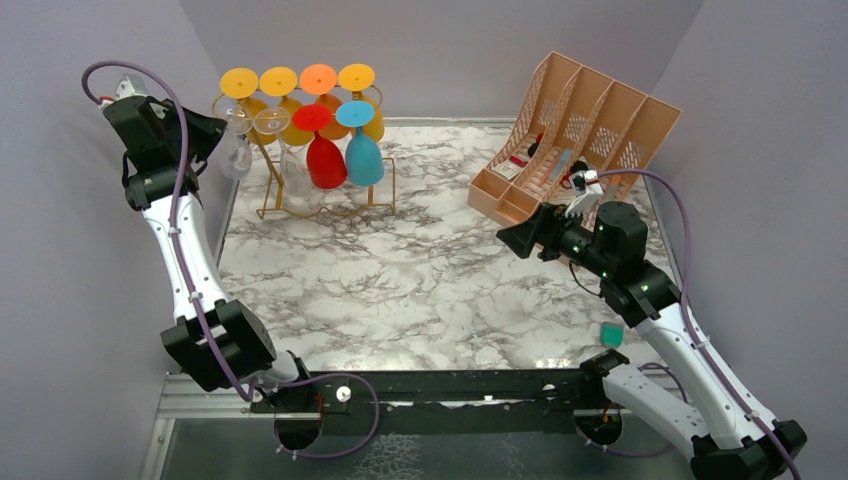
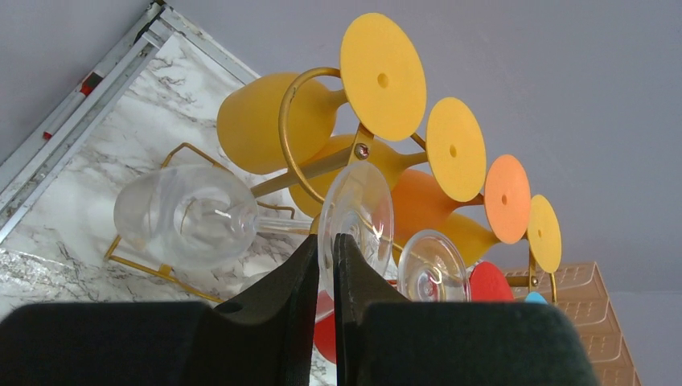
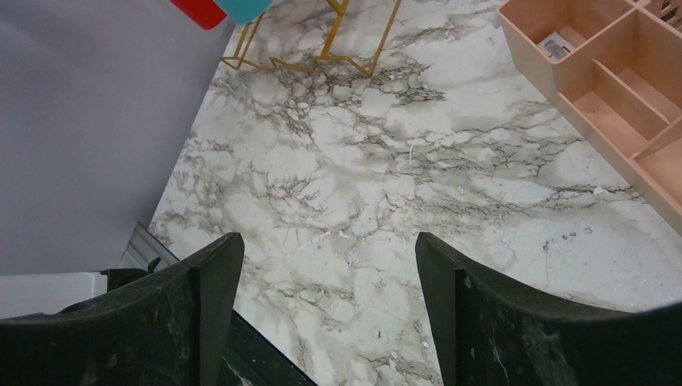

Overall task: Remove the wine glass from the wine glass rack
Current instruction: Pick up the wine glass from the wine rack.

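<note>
The gold wire wine glass rack (image 1: 392, 190) stands at the back left of the marble table, hung with upside-down yellow, orange, red and teal glasses. On its left end hangs a clear wine glass (image 1: 236, 158). In the left wrist view its round clear foot (image 2: 359, 207) is pinched at the edge between my left gripper's (image 2: 326, 241) two black fingers, and its bowl (image 2: 185, 215) points left. The rack's curled scroll end (image 2: 286, 137) rises just behind. My left gripper (image 1: 214, 130) is level with the rack's top. My right gripper (image 3: 330, 249) stands open over bare marble, holding nothing.
A second clear glass (image 2: 434, 267) hangs right beside the gripped one. A peach lattice file organizer (image 1: 585, 130) leans at the back right, close behind my right gripper (image 1: 512, 238). A small teal object (image 1: 611, 334) lies by the right arm. Grey walls enclose the table.
</note>
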